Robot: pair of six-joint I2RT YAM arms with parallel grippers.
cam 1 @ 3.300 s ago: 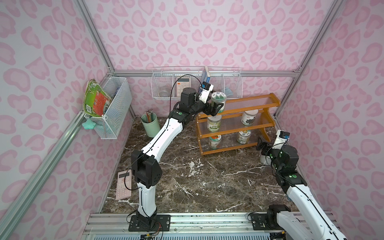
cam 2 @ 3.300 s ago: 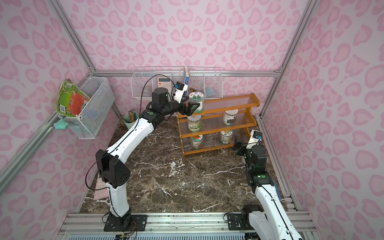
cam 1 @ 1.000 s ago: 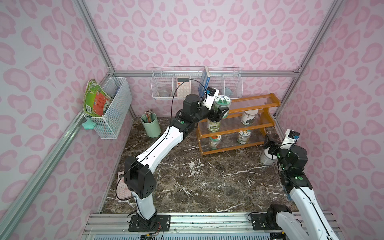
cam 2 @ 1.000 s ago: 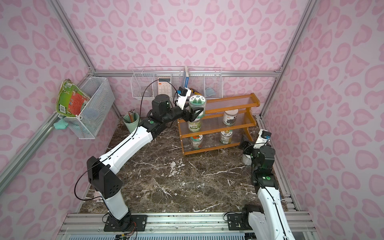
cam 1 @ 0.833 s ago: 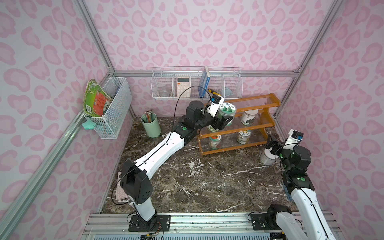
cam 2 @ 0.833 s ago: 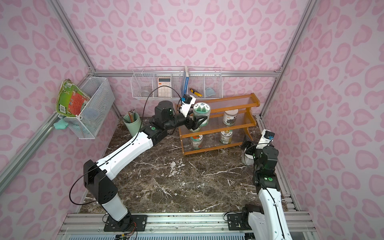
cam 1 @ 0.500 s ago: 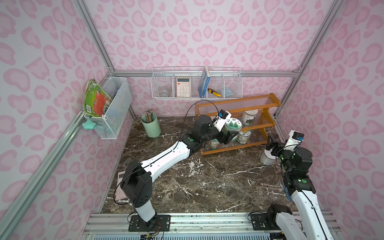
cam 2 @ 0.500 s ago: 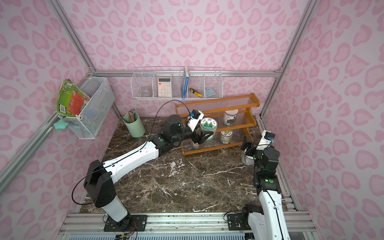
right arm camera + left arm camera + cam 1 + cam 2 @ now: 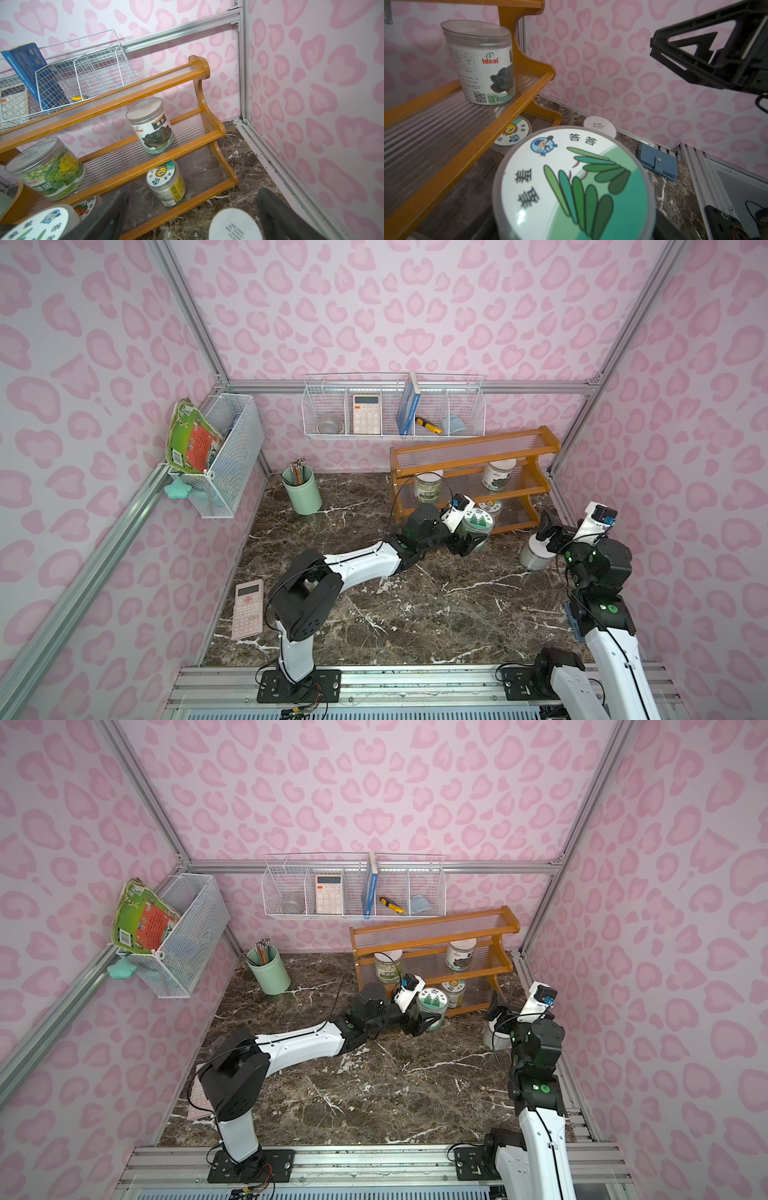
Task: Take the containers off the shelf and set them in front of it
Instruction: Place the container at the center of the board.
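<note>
The orange-brown shelf (image 9: 473, 450) (image 9: 432, 928) stands at the back right. My left gripper (image 9: 471, 539) (image 9: 424, 1021) is shut on a green-pictured-lid container (image 9: 478, 522) (image 9: 571, 182), low in front of the bottom tier; whether it touches the table I cannot tell. Two containers (image 9: 428, 486) (image 9: 498, 475) stand on the middle tier. A sunflower-lid one (image 9: 167, 182) and a strawberry-lid one (image 9: 85, 205) sit on the bottom tier. My right gripper (image 9: 549, 531) (image 9: 193, 209) is open, its fingers well above a white-lid container (image 9: 534, 555) (image 9: 234, 226) on the table right of the shelf.
A mint-green pencil cup (image 9: 302, 491) stands at the back left and a pink calculator (image 9: 248, 608) lies near the left wall. Wire baskets (image 9: 392, 410) (image 9: 222, 460) hang on the walls. A blue case (image 9: 658, 164) lies by the right wall.
My left arm has carried the green-lid container from the shelf's top tier down and forward to a place low in front of it. The right gripper has stayed open over the white-lid container.
</note>
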